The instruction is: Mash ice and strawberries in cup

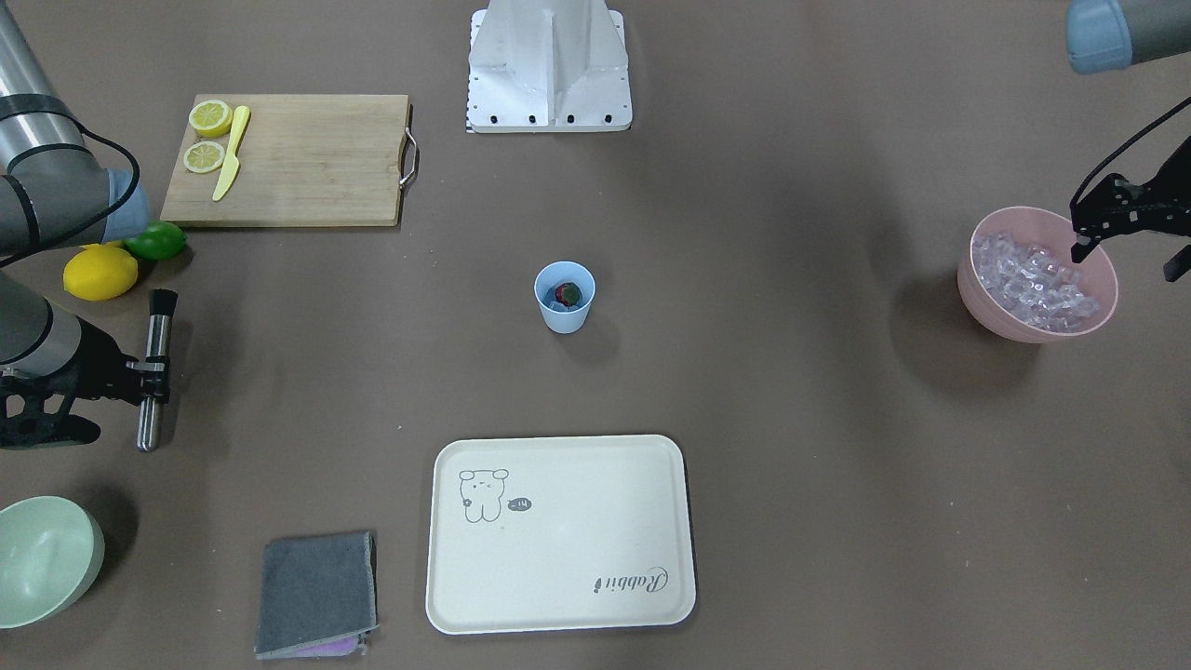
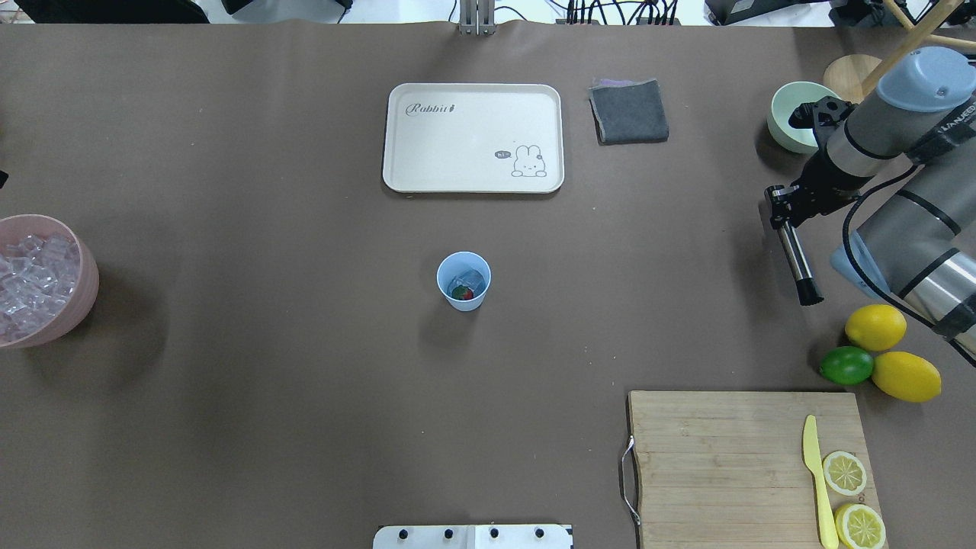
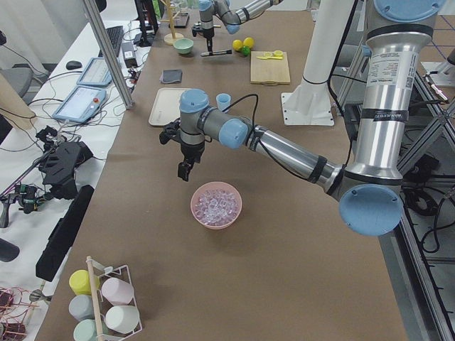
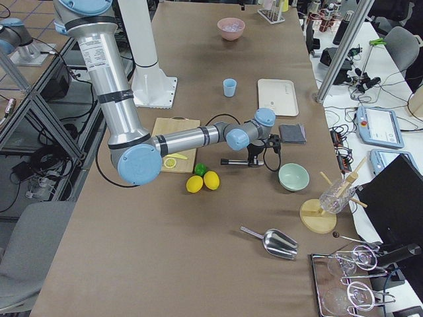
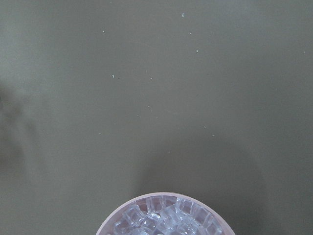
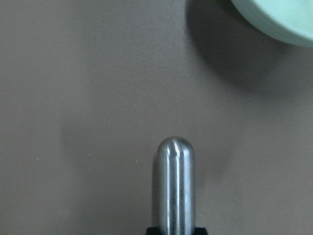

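**Cup at mid-table, muddler in one gripper, ice bowl under the other**

At the centre of the table [image 2: 267, 427], matte brown and paper-smooth: the cup [image 2: 463, 280], light blue plastic, tapered, round-rimmed, upright. Inside it, a few glassy cubes of ice [image 2: 468, 277] and the strawberry [image 2: 460, 293], dark red with a green cap.

Well apart, toward the robot's left: a pink bowl [image 1: 977, 298], rounded, heaped with more clear, faintly lilac cubes. Hanging above the bowl's edge, the left gripper [image 1: 1128, 261], black fingers spread wide, holding nothing.

On the other side, the right gripper [image 1: 147, 380], clamped on a muddler [image 1: 158, 335]: a polished steel cylinder, rounded at one end, black-headed at the other, held level. Near it, a pale green bowl [image 1: 42, 558], two lemons [image 2: 875, 326], a lime [image 2: 846, 365] and a bamboo cutting board [image 2: 717, 465] with a wire handle, bearing two lemon halves [image 2: 844, 472] and a yellow plastic knife [image 2: 816, 473].

Toward the operators' side: a cream tray [image 1: 577, 521], round-cornered, printed with a rabbit, and a folded grey cloth [image 1: 316, 591] beside it. Around the table: aluminium posts, screens [image 3: 82, 103], cables, a wire rack of pastel cups [image 3: 99, 305].
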